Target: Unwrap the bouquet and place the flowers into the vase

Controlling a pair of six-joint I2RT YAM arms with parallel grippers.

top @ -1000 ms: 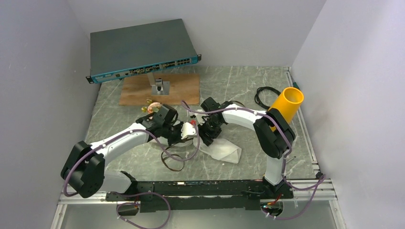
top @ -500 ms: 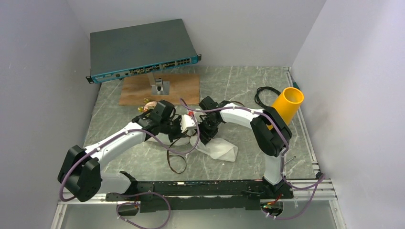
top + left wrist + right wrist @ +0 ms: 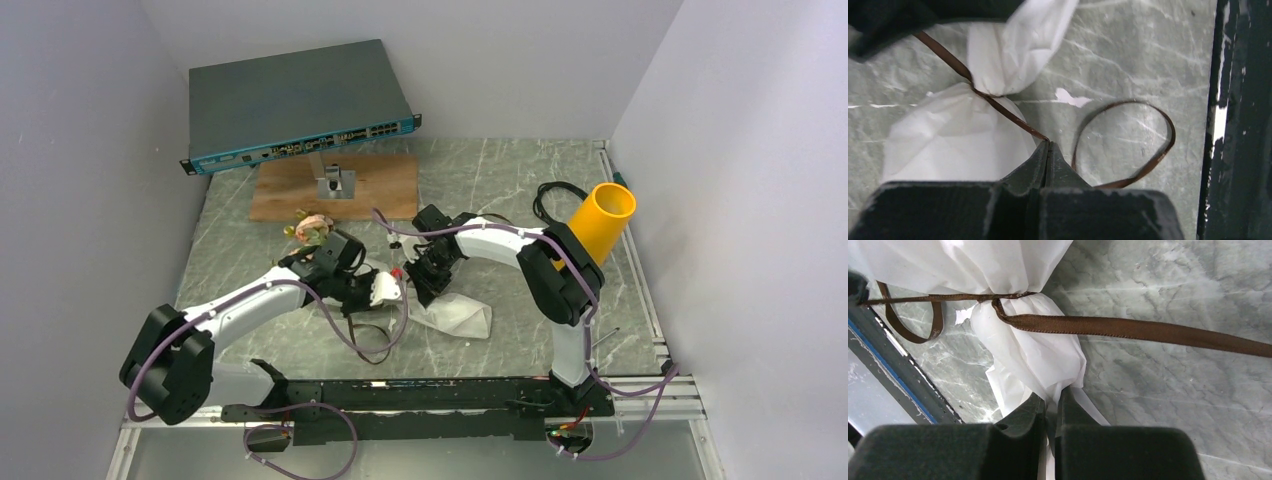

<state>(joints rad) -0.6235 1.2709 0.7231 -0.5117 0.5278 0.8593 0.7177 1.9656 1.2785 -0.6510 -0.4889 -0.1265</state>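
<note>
The bouquet lies across the middle of the table under both grippers. Its pink flowers (image 3: 315,226) poke out behind the left arm, and its white paper (image 3: 458,316) spreads to the right. My left gripper (image 3: 1049,143) (image 3: 388,292) is shut on the thin brown ribbon (image 3: 998,106), which runs taut from its tips to the tied neck of the paper (image 3: 998,50). My right gripper (image 3: 1052,401) (image 3: 418,288) is shut on a fold of the white paper (image 3: 1033,357) just below the knot. The yellow vase (image 3: 603,218) stands tilted at the far right, apart from both arms.
A slack loop of ribbon (image 3: 1153,150) lies on the marble near the front rail (image 3: 1243,125). A grey network switch (image 3: 295,105) sits on a stand over a wooden board (image 3: 385,185) at the back. A black cable (image 3: 550,200) coils beside the vase.
My right gripper has closed on the paper. My left gripper has moved toward the near edge with the ribbon, drawing it taut, and the pink flowers show more behind it.
</note>
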